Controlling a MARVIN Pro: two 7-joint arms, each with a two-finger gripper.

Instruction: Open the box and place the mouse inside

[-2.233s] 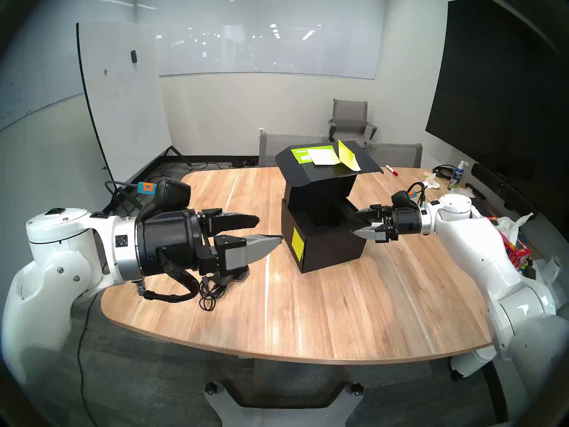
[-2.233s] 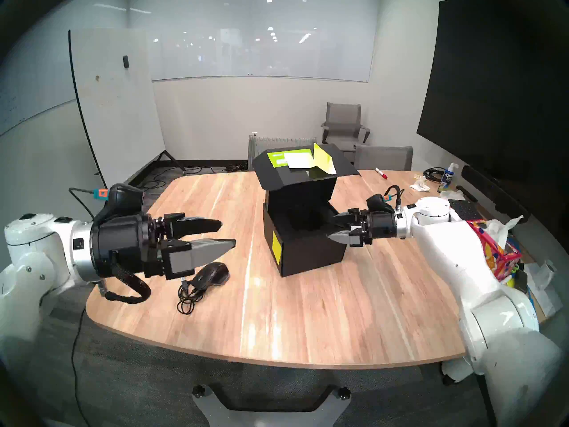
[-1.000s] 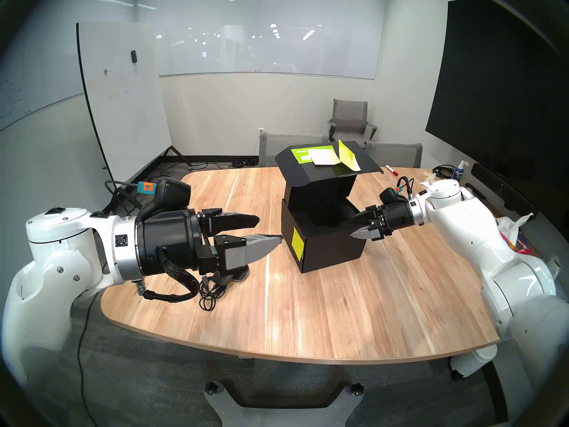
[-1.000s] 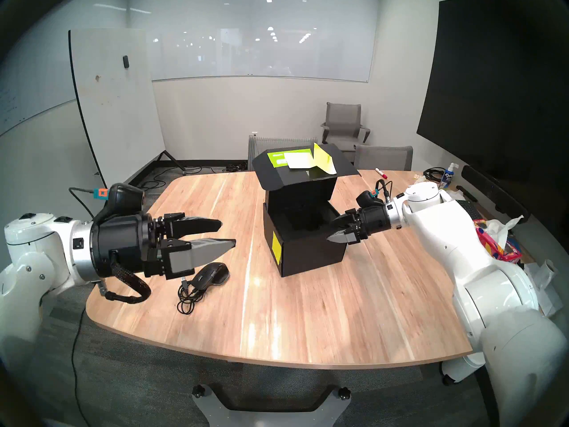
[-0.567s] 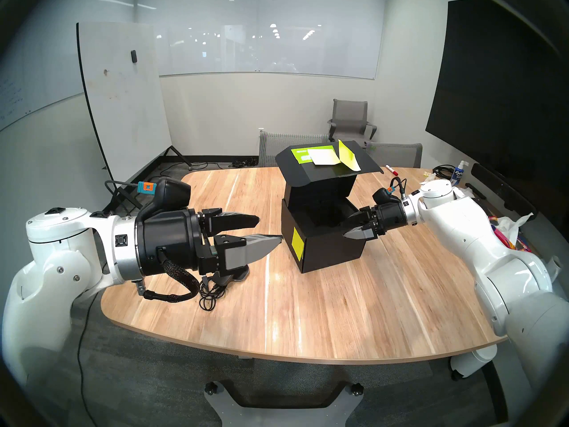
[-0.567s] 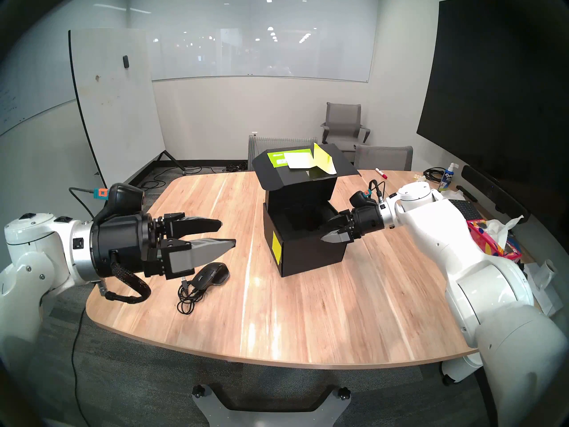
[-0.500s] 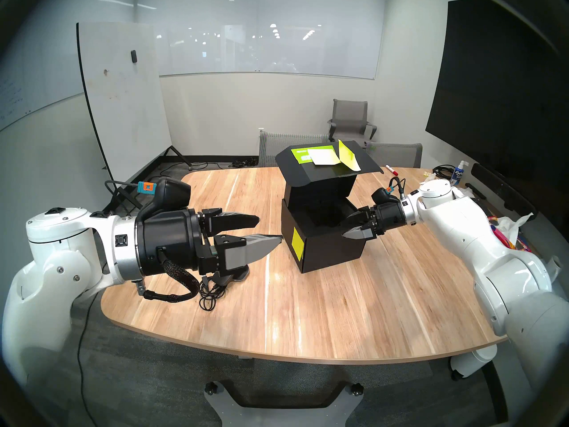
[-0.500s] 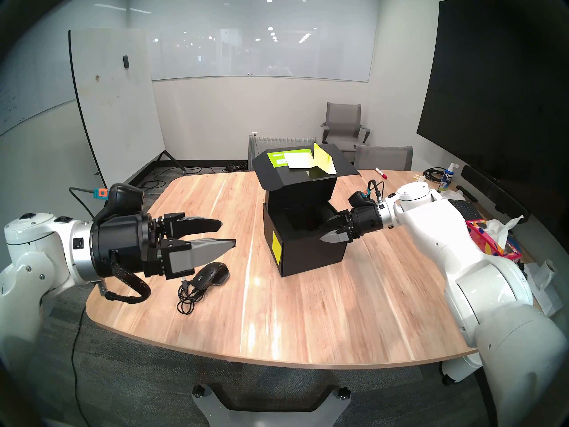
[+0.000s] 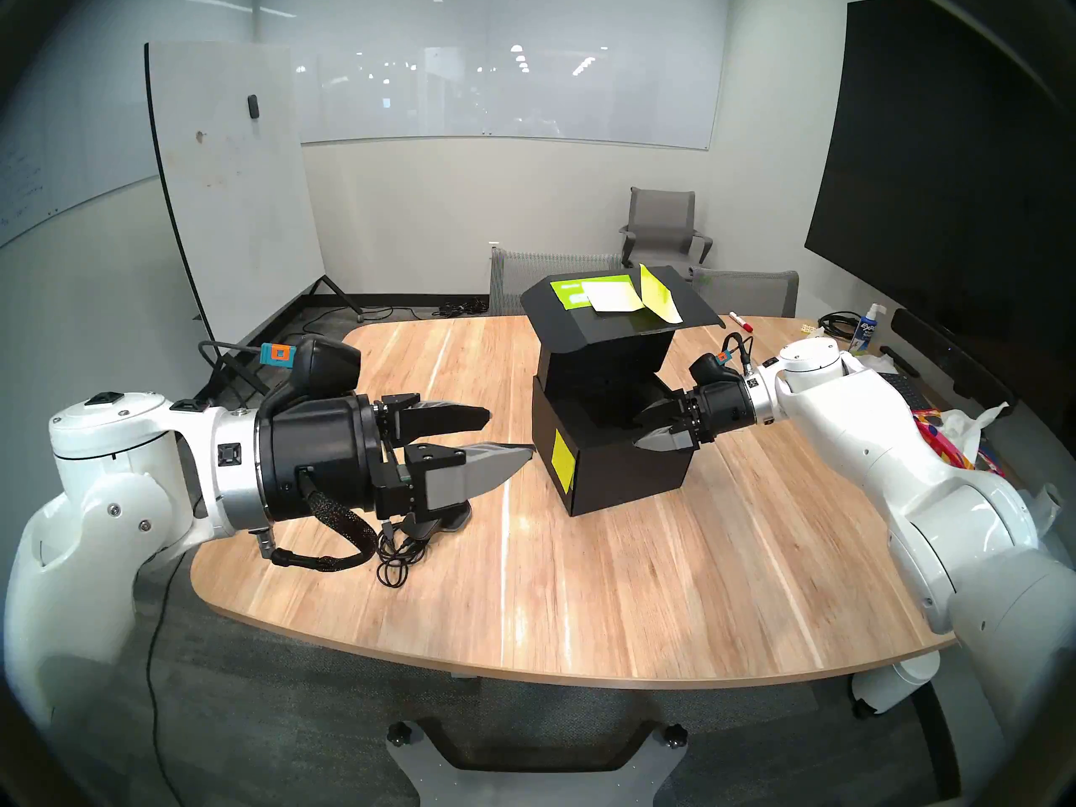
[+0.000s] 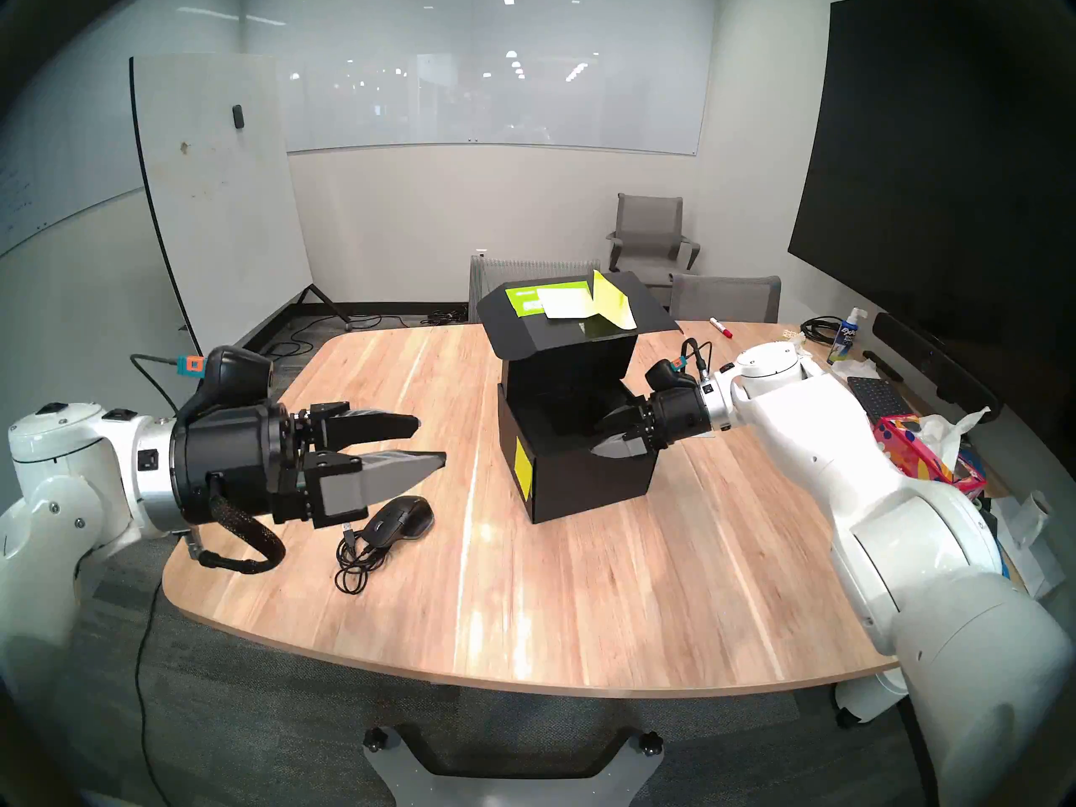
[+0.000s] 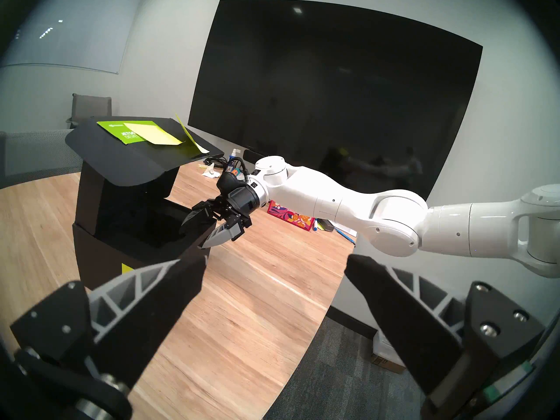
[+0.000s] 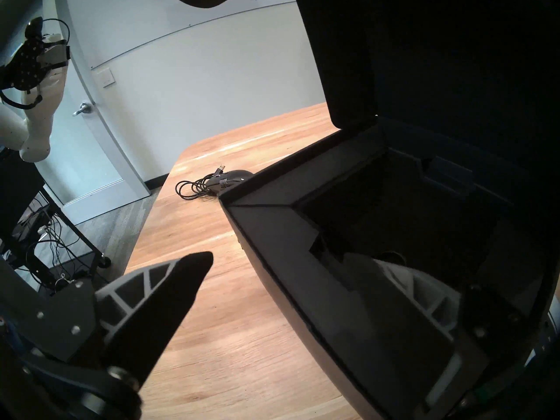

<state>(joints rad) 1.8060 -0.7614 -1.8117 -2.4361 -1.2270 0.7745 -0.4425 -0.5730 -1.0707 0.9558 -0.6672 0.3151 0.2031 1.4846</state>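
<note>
At frame centre, the black box [image 9: 617, 468] stands lid-up, its dark interior hard to read. The right gripper [image 9: 643, 430], fingers wide, straddles its wall. Lower left, the wide-open left gripper [image 9: 503, 436] half-hides the mouse [image 10: 402, 517].

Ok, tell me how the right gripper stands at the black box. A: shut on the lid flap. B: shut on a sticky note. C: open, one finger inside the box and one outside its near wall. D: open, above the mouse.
C: the right gripper is open and straddles the near wall of the black box, one finger inside, one outside.
</note>
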